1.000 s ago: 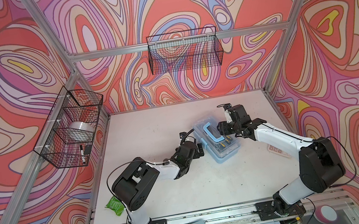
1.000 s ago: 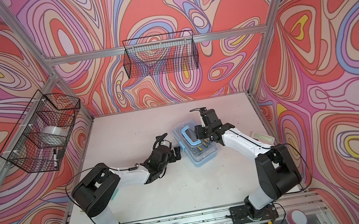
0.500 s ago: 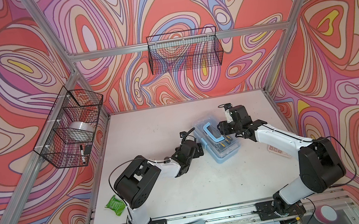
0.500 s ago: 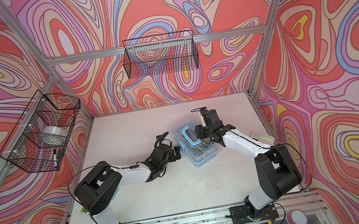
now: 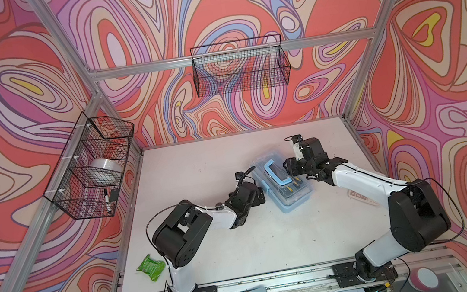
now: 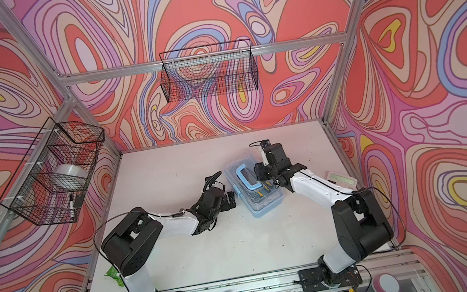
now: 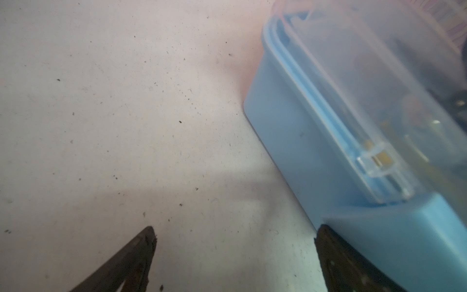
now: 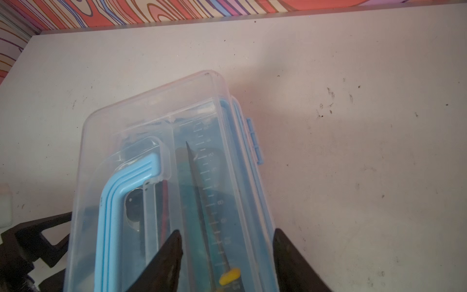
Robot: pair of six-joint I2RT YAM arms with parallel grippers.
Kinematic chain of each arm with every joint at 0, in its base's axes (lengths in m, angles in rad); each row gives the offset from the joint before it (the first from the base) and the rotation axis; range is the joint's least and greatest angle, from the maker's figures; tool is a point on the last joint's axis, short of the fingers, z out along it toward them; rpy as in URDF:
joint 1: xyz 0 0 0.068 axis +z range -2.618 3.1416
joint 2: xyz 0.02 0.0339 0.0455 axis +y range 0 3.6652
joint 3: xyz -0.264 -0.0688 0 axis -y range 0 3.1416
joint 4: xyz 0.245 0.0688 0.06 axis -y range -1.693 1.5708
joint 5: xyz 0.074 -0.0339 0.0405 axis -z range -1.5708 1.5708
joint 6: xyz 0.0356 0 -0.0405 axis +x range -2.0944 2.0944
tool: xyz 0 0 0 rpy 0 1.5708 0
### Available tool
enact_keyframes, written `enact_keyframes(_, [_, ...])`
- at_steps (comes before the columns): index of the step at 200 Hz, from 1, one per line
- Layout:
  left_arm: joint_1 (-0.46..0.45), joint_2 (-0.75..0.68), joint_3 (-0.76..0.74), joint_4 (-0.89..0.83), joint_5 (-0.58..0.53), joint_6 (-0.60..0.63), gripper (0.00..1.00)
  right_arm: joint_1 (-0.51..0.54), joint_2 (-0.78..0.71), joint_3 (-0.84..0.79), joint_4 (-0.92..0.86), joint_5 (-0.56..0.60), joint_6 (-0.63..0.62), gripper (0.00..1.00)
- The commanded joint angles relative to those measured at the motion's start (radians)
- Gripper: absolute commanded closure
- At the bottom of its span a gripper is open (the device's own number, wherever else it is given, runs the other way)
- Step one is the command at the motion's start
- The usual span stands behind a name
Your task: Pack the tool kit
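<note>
Table [image 5: 197,165] bare behind and before tool case [image 5: 293,204]; left gripper [image 7: 235,230] blocks case's left side, right gripper [image 8: 226,233] its right; calculator [image 6: 340,179] farther right.

Soft even light; blurry wrist close-ups

White arms [image 5: 364,178], black joints [image 5: 418,216]

Swirled red, pink and lilac patterned walls [image 5: 236,9] enclose a speckled white desk [image 5: 197,165] inside silver aluminium frame posts [image 5: 62,37]. One long black wire basket [image 5: 240,66] hangs behind, a divided black wire basket [image 5: 92,166] at left.
</note>
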State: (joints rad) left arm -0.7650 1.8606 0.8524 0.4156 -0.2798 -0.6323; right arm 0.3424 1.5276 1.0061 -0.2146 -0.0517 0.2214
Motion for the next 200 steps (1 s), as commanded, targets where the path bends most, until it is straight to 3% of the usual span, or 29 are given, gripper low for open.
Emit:
enact_keyframes(1, [-0.017,0.002,0.070,0.094,0.068,-0.003,0.00,0.048,0.034,-0.061,-0.163,-0.189,0.022,0.43])
enact_keyframes(110, [-0.015,0.001,0.098,0.060,0.072,0.009,0.01,0.063,0.032,-0.076,-0.172,-0.141,0.049,0.44])
enact_keyframes(200, [0.011,-0.123,0.031,-0.109,0.025,-0.003,0.00,0.063,-0.024,0.021,-0.213,0.028,0.160,0.27])
